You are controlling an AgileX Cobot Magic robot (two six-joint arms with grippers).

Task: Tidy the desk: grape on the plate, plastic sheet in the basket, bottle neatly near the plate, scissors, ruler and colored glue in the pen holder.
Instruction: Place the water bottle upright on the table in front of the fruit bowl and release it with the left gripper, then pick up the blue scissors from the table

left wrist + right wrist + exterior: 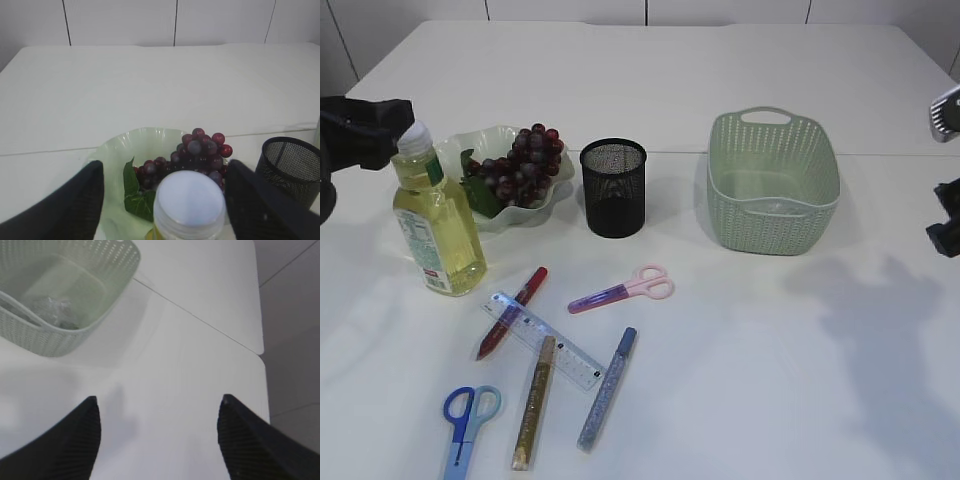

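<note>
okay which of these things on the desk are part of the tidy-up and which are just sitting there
Job: grapes, plate, bottle, basket, pen holder, ruler, pink scissors, blue scissors, glue sticks.
Lying about: nothing that I can see.

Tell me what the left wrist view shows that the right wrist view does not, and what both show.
Only the left wrist view shows the bottle cap between the open left claw fingers, the grapes on the plate, and the pen holder. Only the right wrist view shows the basket with the plastic sheet inside, and the open right claw holding nothing. Both show the white table.
</note>
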